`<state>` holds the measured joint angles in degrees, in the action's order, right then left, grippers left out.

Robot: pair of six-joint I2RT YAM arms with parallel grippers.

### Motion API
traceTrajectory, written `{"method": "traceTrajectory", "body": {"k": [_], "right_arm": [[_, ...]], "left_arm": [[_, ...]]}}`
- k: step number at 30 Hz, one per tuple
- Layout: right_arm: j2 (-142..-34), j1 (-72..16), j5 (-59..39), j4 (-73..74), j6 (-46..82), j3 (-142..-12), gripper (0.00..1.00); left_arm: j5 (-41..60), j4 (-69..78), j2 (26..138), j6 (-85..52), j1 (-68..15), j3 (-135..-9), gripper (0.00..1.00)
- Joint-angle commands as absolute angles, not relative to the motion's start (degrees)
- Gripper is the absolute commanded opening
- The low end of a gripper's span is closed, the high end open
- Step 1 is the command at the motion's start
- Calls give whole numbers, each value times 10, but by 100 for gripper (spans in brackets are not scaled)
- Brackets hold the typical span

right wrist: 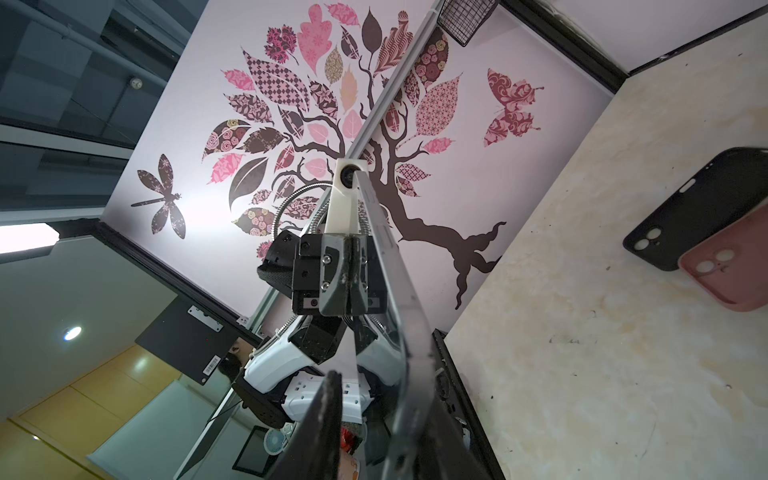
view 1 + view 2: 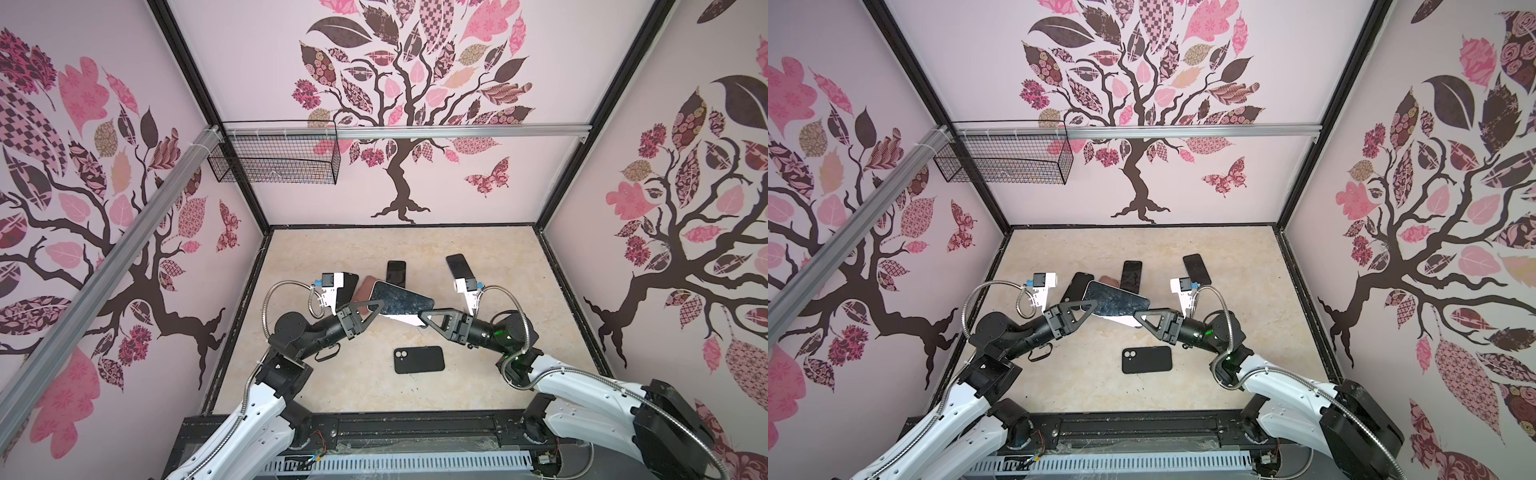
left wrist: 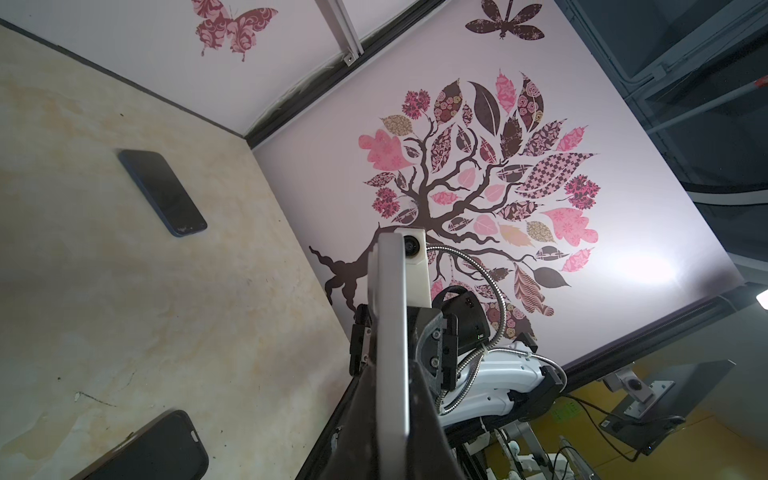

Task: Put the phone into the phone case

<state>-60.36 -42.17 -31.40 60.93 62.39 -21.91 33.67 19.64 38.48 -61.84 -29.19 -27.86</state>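
A phone (image 2: 401, 301) with a dark screen and silver back hangs above the table, tilted, in both top views (image 2: 1115, 303). My left gripper (image 2: 374, 308) is shut on its left end; in the left wrist view the phone (image 3: 390, 332) runs edge-on between the dark fingers (image 3: 365, 428). My right gripper (image 2: 426, 313) straddles the right end. In the right wrist view one finger (image 1: 324, 424) stands off the phone (image 1: 386, 270) with a gap, so it is open. A black phone case (image 2: 419, 360) lies flat below, near the table's front.
Another black case (image 1: 685, 216) and a pink case (image 1: 731, 270) overlap behind the held phone. Two dark phones (image 2: 395, 272) (image 2: 459, 266) lie further back. A wire basket (image 2: 274, 153) hangs on the back wall. Black frame rails border the beige table (image 2: 519, 291).
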Motion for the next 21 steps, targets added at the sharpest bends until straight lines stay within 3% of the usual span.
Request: {"method": "traceTrajectory", "body": {"k": [1, 13, 18, 21], "right_arm": [[-603, -420, -316, 655, 636, -236, 29], [-594, -421, -303, 650, 636, -249, 14], [-555, -420, -283, 547, 595, -271, 4], [-531, -421, -270, 479, 573, -280, 0]], "left_arm": [[335, 255, 375, -631, -292, -266, 0], [332, 254, 377, -634, -291, -263, 0], [325, 239, 379, -628, -292, -264, 1], [326, 224, 383, -623, -292, -265, 38]]}}
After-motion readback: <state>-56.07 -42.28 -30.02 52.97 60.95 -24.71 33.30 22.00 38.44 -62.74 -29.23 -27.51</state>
